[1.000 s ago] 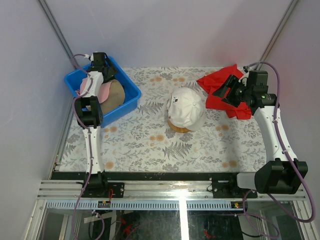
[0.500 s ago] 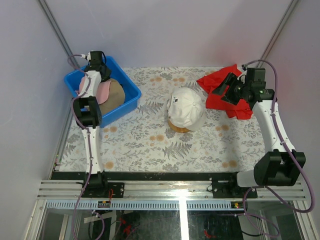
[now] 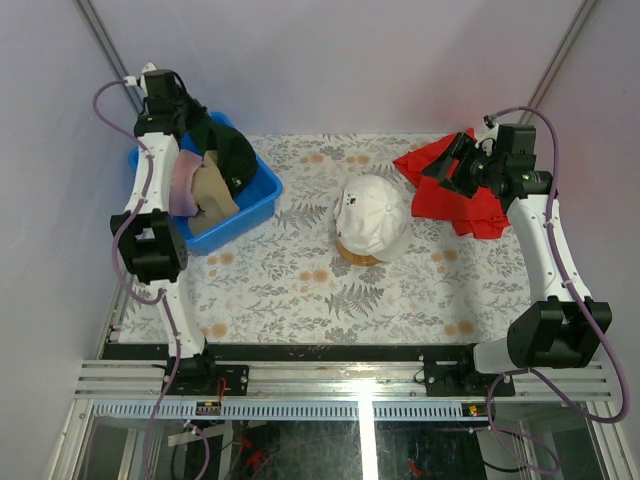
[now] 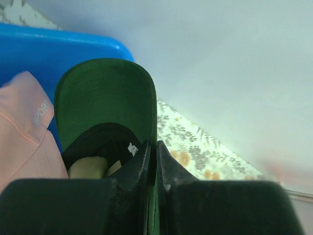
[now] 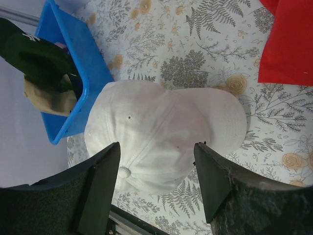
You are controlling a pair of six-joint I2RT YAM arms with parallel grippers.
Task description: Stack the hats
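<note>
My left gripper (image 3: 192, 128) is raised over the blue bin (image 3: 262, 190) and shut on the brim of the dark green hat (image 3: 226, 150). In the left wrist view the fingers (image 4: 152, 144) pinch that brim edge, and its green underside (image 4: 105, 93) hangs in front. The pink hat (image 3: 184, 182) and tan hat (image 3: 212, 192) lie in the bin below. The white hat (image 3: 372, 216) sits mid-table on a wooden stand (image 3: 358, 258). My right gripper (image 3: 450, 165) hovers open over the red cloth, holding nothing. From its wrist the white hat (image 5: 161, 132) shows between the jaws, far below.
A red cloth (image 3: 468, 198) lies crumpled at the back right of the flowered table (image 3: 300, 290). The blue bin (image 5: 88, 68) stands at the back left corner, close to the wall. Metal rails run along the near edge.
My left gripper shut on the green hat's brim and rose, lifting the hat up from the bin. The right arm shifted slightly back and stayed open.
</note>
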